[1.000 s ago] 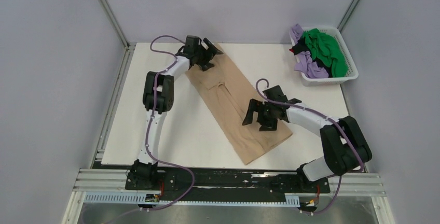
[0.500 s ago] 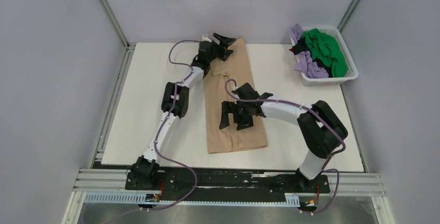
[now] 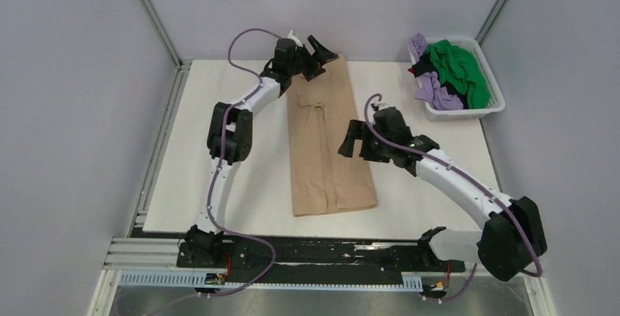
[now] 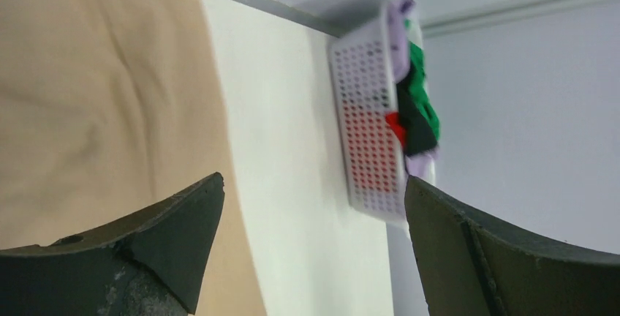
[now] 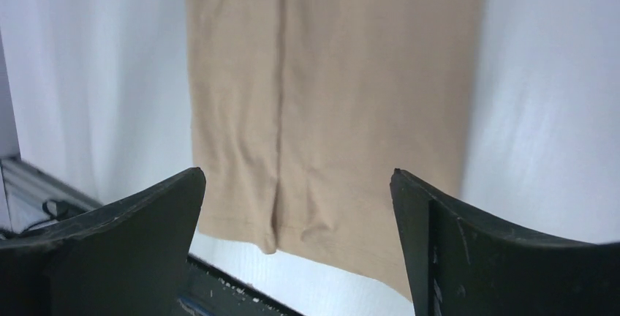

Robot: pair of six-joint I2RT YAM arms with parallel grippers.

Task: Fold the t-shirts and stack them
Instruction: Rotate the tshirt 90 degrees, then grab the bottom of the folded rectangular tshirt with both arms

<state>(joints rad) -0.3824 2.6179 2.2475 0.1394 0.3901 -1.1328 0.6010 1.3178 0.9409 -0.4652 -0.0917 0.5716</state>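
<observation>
Right pincer (image 3: 354, 145) agape above tan t-shirt (image 3: 325, 177)

Bright, even light leaves only faint shadows beside the tan t-shirt (image 3: 322, 173), and both wrist views are blurred, the basket (image 4: 369, 148) beyond it smeared.

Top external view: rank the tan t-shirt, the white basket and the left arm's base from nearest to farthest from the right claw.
1. tan t-shirt: mid-table, its right edge just under the open right claw.
2. white basket: far right corner of the table.
3. left arm's base: near edge, left side.
</observation>
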